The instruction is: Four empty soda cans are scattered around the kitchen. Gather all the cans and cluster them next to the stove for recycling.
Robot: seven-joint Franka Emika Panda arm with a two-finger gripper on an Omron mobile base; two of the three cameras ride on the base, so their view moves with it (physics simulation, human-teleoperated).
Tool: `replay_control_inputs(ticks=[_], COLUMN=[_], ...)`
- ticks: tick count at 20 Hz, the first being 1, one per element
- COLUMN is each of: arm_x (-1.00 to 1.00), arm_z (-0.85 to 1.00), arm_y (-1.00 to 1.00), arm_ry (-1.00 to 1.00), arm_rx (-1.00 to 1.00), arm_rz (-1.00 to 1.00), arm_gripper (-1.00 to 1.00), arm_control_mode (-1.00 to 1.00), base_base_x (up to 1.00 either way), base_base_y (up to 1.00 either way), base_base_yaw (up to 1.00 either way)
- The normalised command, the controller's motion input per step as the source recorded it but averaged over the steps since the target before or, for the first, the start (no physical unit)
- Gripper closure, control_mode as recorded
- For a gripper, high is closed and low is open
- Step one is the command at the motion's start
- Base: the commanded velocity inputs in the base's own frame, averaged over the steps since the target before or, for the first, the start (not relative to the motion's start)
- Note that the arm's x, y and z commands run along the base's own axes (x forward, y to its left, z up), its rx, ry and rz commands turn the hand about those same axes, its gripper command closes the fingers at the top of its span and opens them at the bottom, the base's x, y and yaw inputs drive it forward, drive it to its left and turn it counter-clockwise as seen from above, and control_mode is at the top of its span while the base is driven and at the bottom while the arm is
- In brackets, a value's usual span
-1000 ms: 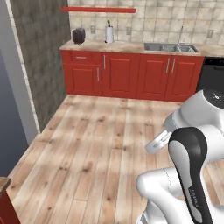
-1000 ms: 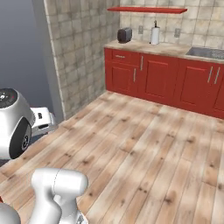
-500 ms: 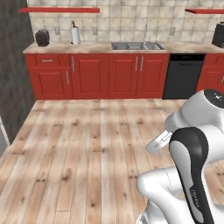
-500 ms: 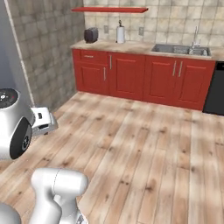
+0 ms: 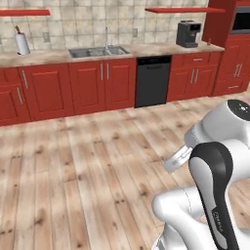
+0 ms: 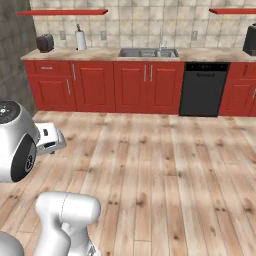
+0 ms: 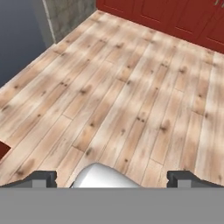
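Gripper (image 7: 112,179) wide open, empty, aimed down at bare floor (image 7: 131,87). What may be a small reddish can stands right of the coffee maker; no stove to place from here, so its direction from gripper cannot be told. Far ahead: red cabinets (image 6: 145,85), sink (image 6: 147,52), black dishwasher (image 6: 202,89). Likely searching first.

A: Was any lettering readable?

B: Only small white marks low on the arm (image 5: 220,222), perhaps a maker's name, too blurred to read.

A: And the dishwasher (image 6: 202,88) or coffee maker (image 5: 187,33)?

B: Both were plain black, with no label that could be made out.
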Motion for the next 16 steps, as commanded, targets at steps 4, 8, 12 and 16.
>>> replay_control_inputs(ticks=[4,8,12,16], arm_x=[0.00,0.00,0.00,0.00], arm_z=[0.00,0.00,0.00,0.00], arm_y=[0.00,0.00,0.00,0.00], arm_ry=[0.00,0.00,0.00,0.00], arm_rx=[0.00,0.00,0.00,0.00], arm_rz=[0.00,0.00,0.00,0.00], arm_gripper=[-1.00,-1.00,-1.00,-1.00], arm_control_mode=[1.00,1.00,1.00,1.00], base_base_x=[0.03,-0.02,0.63,1.00], base_base_y=[-0.10,0.00,0.08,0.21], base_base_yaw=[-0.44,-0.02,0.00,0.00])
